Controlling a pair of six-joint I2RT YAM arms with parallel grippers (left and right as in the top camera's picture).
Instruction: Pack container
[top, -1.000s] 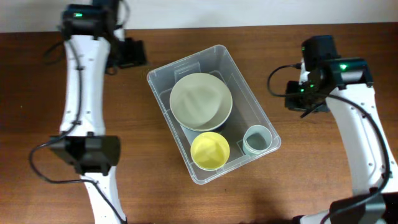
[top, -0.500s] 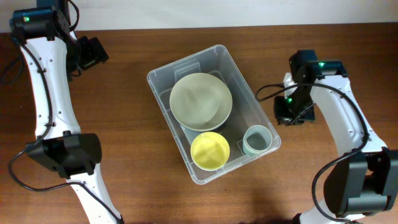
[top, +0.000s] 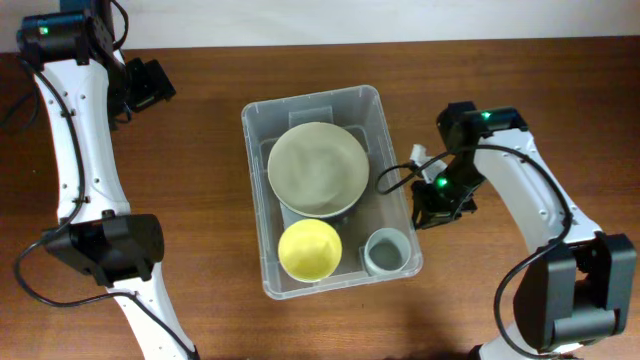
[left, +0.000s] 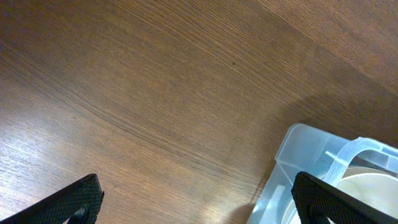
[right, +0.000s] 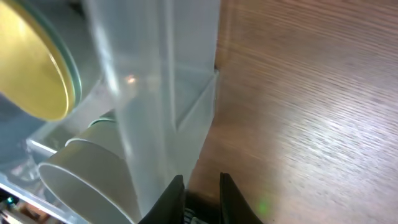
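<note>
The container (top: 254, 200), a large clear plastic bin, stands mid-table with its long sides running front to back. It holds a big pale green bowl (top: 318, 168), a yellow bowl (top: 309, 249) and a small grey-blue cup (top: 386, 251). My right gripper (top: 428, 210) is nearly shut and empty, against the outside of the bin's right wall (right: 155, 93); in the right wrist view its fingertips (right: 200, 186) sit just beside that wall. My left gripper (top: 150, 85) is open and empty at the far left back, with the bin's corner (left: 298, 155) to its right.
The table is bare brown wood around the bin (top: 520, 90). A cable loops from my right arm near the bin's right wall (top: 395, 178). The table's back edge runs along the top of the overhead view.
The bin has swung from a diagonal to a nearly square position and shifted left. My right gripper has moved left and forward to its right wall. My left arm has moved to the far left.
</note>
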